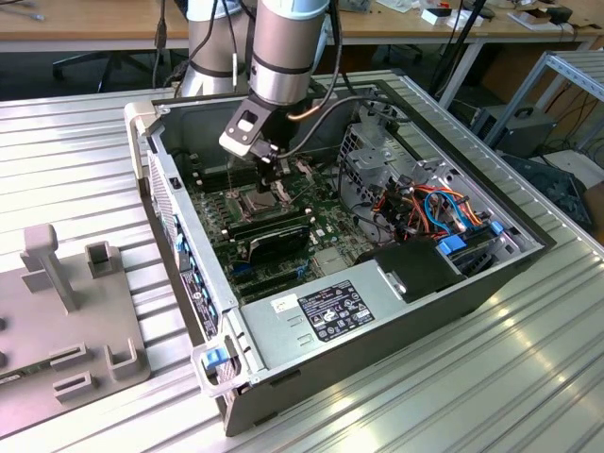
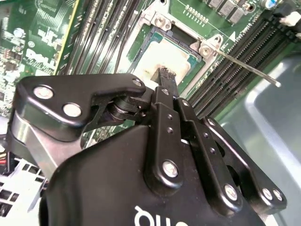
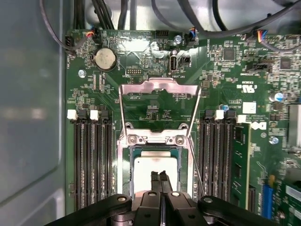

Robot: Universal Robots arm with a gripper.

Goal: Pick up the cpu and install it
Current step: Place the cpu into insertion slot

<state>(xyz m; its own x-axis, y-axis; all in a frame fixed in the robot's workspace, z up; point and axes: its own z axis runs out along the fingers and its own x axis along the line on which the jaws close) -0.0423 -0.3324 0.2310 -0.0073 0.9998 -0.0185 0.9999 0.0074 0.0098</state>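
Observation:
The cpu, a pale silver-grey square, lies flat inside the motherboard socket; in the second wrist view the cpu sits in the same frame. My gripper hangs right over its middle with the two thin black fingers pressed together and nothing between them. I cannot tell whether the tips touch the chip. The socket's hinged metal plate is swung open, and its thin lever stands free beside the socket. In the exterior view the gripper reaches down into the open computer case.
Black memory slots flank the socket on both sides, and a green memory stick sits in one slot. Cables and a drive cage crowd the case on the exterior view's right. A grey fixture stands on the ribbed table beside the case.

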